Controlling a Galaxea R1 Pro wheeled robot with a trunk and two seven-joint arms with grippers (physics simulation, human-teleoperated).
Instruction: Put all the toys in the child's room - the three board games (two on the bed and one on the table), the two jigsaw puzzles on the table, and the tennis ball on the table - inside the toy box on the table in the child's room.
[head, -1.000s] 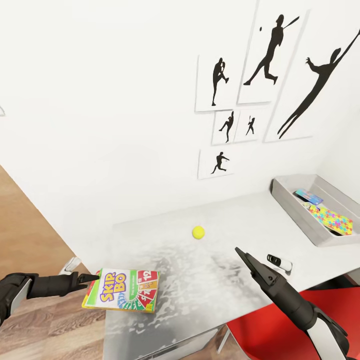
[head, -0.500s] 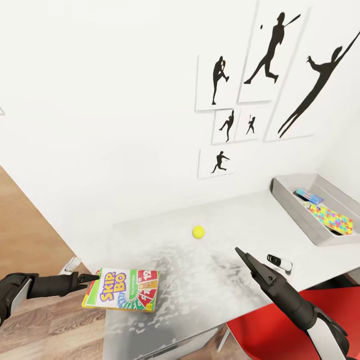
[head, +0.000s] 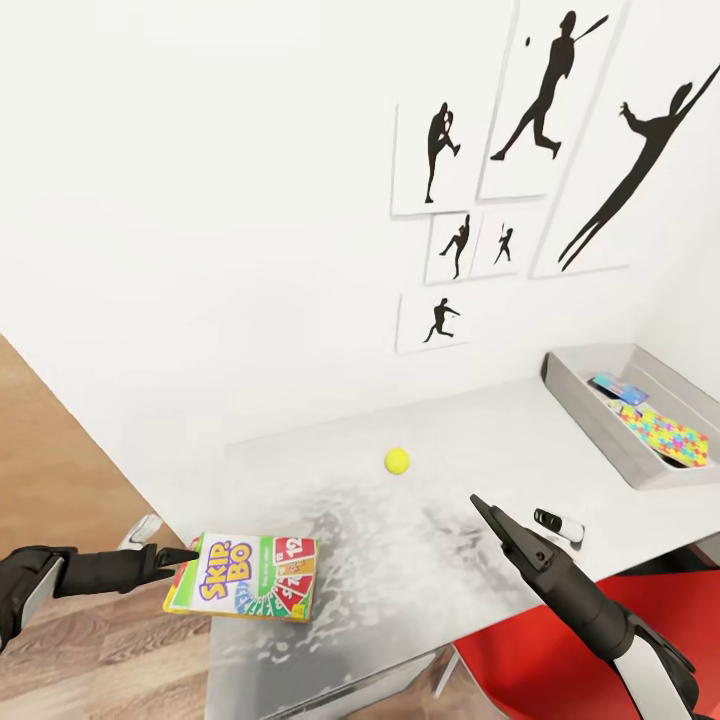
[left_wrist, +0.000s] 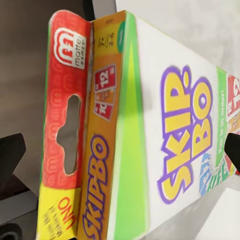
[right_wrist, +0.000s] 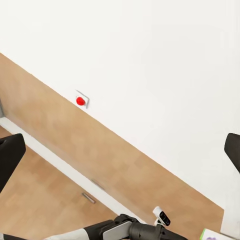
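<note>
The SKIP-BO board game (head: 250, 588) lies flat at the table's (head: 480, 430) near left corner, overhanging the edge. My left gripper (head: 188, 555) is open at its short end; in the left wrist view the box (left_wrist: 150, 130) spans the gap between both fingertips. The tennis ball (head: 397, 460) rests mid-table near the wall. At the far right stands the grey toy box (head: 585, 400), holding a multicoloured jigsaw puzzle (head: 668, 437) and a small bluish flat item (head: 615, 388). My right gripper (head: 478, 503) hovers open over the table, right of the ball, holding nothing.
A small black-and-white camera is mounted by the right gripper. A red chair (head: 530, 660) sits under the table's near right side. Framed silhouette pictures (head: 520, 150) hang on the white wall. Wooden floor (head: 60, 480) lies to the left.
The head view has shifted very slightly. Both arms, the SKIP-BO box and the ball keep their places.
</note>
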